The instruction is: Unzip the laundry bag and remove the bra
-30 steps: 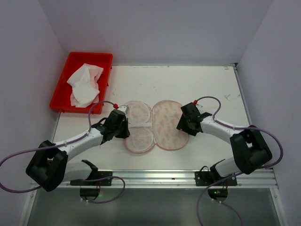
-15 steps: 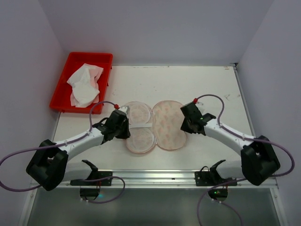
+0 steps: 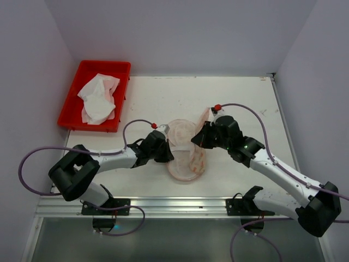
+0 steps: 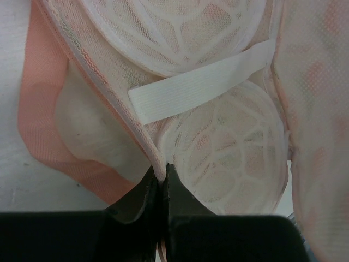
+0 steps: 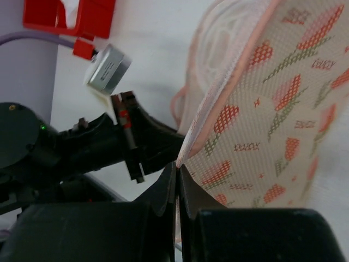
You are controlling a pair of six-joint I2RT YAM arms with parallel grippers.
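Note:
The laundry bag (image 3: 186, 161) lies mid-table, cream-pink mesh with red tulip print (image 5: 272, 109) and pink trim. Its right half stands lifted and tilted over the left half. My right gripper (image 3: 195, 141) is shut on that raised half's pink zipper edge (image 5: 178, 165). My left gripper (image 3: 168, 154) is shut on the trim of the lower half (image 4: 162, 169). Inside the lower half I see white mesh cups (image 4: 229, 147) and a white elastic strap (image 4: 202, 82). A crumpled white-and-pink garment (image 3: 98, 98), which looks like the bra, lies in the red tray (image 3: 70, 106).
The red tray sits at the back left corner, against the left wall. White walls close the table on three sides. The metal rail (image 3: 174, 204) with the arm bases runs along the near edge. The left arm's wrist (image 5: 103, 143) shows close beside my right gripper.
The right gripper has shut on the bag's right edge, lifted it and swung it leftward over the other half. The left gripper, still shut, moved right with its half.

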